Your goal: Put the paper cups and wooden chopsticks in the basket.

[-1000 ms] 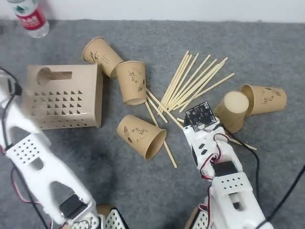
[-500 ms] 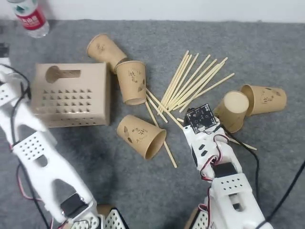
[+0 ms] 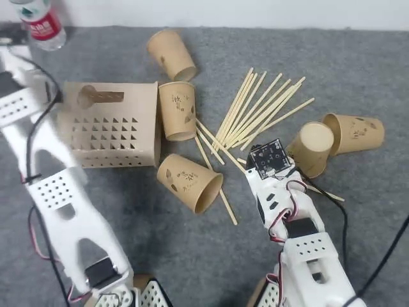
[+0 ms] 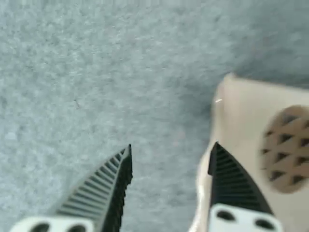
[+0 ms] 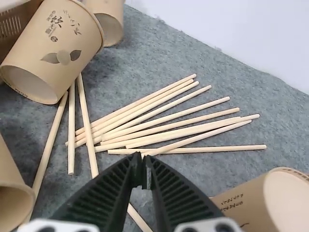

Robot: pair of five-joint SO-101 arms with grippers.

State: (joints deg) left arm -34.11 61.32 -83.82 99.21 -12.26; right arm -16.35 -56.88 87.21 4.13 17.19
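The basket (image 3: pixel 112 125) is lying on its side at the left, with a bottle (image 3: pixel 39 22) sitting behind it in the far corner. By its right end, the rear cup (image 3: pixel 171 54), middle cup (image 3: pixel 177 110) and front cup (image 3: pixel 190 182) are lying in a row. The chopsticks (image 3: pixel 259 115) are fanning out right of these, a few reaching the front cup. Two more cups (image 3: pixel 311 148) are lying together farther right. The left gripper (image 4: pixel 171 150) is sitting at the basket's left end, and the right gripper (image 5: pixel 143 157) just before the chopsticks.

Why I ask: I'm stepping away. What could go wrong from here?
1. The basket lies on its side beside a cup; the open left gripper at its wall might shove that cup away.
2. The shut right gripper, over the chopsticks, might scatter them.
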